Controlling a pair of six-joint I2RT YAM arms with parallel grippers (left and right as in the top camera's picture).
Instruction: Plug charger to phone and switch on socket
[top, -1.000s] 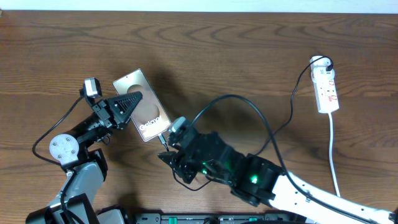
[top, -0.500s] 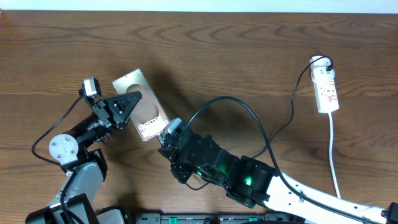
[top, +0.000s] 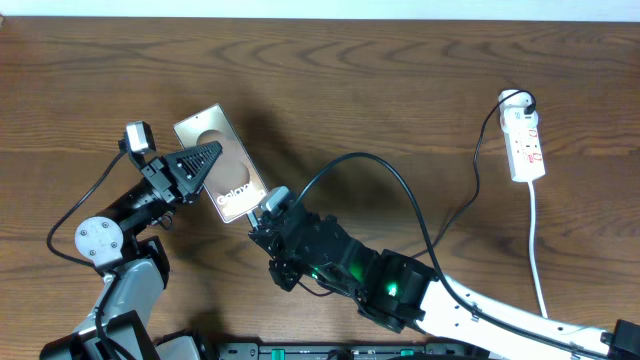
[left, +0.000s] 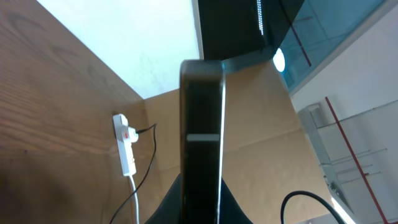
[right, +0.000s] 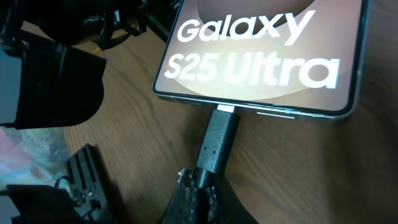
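Overhead looks straight down on the table (top: 400, 80); both wrist views sit close to the phone (top: 236, 182).

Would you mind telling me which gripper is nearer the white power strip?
Right. The right gripper, at the bottom edge of the phone, is well left of the power strip; the left gripper, clamping the phone, is even farther left.

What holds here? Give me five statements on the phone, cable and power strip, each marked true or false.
The right gripper is shut on the black cable. True.
The phone lies face down. False: its lettered face is up.
The left gripper hangs clear of the phone. False: it clamps the phone's edge.
The cable's tip meets the phone's bottom edge. True.
The power strip touches the phone. False: it lies far right, apart.
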